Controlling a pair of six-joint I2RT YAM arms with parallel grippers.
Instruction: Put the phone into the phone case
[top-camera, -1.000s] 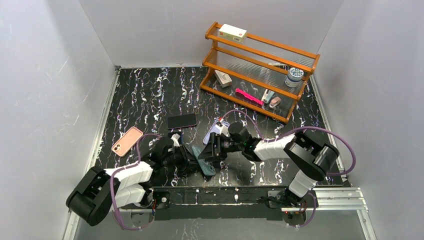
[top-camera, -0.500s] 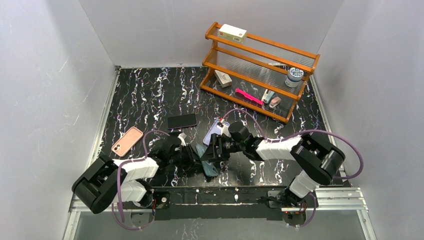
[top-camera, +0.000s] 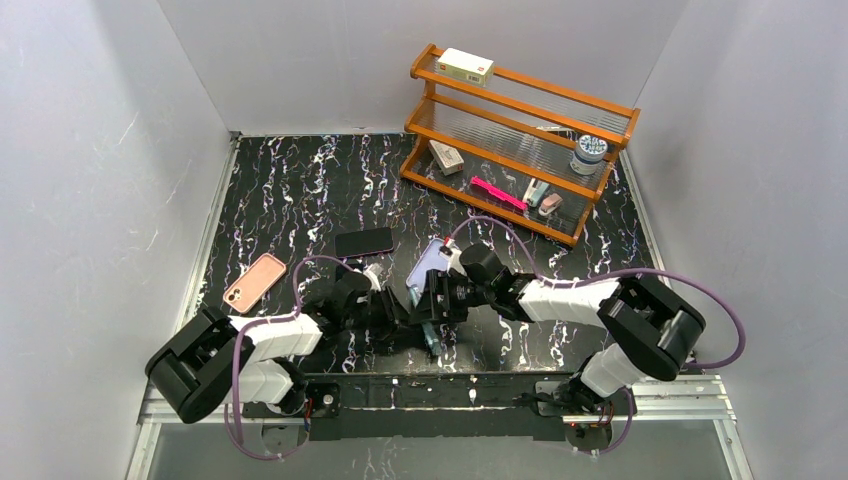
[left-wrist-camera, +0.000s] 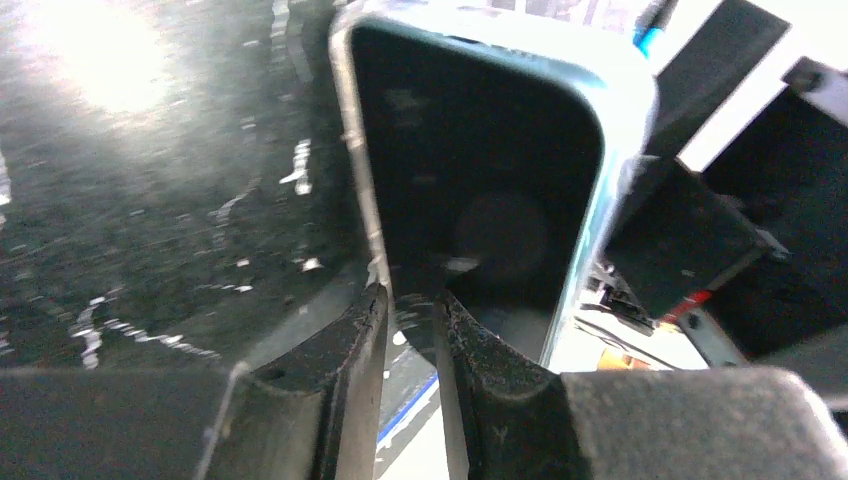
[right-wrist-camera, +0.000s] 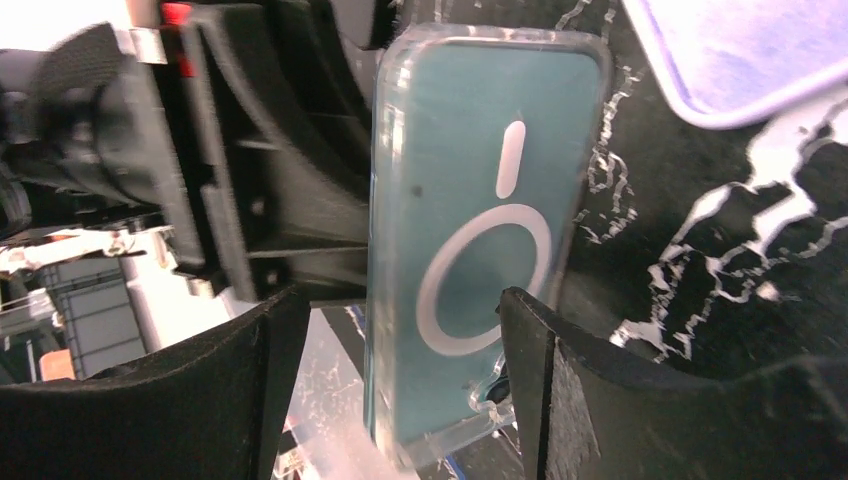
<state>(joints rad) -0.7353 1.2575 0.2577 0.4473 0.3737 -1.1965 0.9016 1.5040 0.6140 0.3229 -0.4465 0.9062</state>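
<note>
A teal phone (right-wrist-camera: 480, 230) in a clear case with a white ring on its back stands on edge between both arms, just above the black marbled table. In the top view it is a thin teal strip (top-camera: 429, 332). Its dark screen (left-wrist-camera: 480, 190) faces my left wrist camera. My left gripper (left-wrist-camera: 410, 300) is shut on the phone's long edge; in the top view it (top-camera: 408, 318) comes from the left. My right gripper (right-wrist-camera: 400, 300) is open and straddles the cased phone's lower end, its right finger (right-wrist-camera: 530, 340) touching the case. From above, the right gripper (top-camera: 433, 305) comes from the right.
A lavender phone case (top-camera: 430, 262) lies just behind the grippers, a black phone (top-camera: 364, 242) farther left, and a pink phone (top-camera: 253, 282) at the left. A wooden rack (top-camera: 606, 102) with small items stands at the back right. Purple cables loop beside both arms.
The left arm has reached farther right. The teal phone has turned from lying tilted to standing nearly edge-on and shifted slightly right. The right arm has moved only slightly.
</note>
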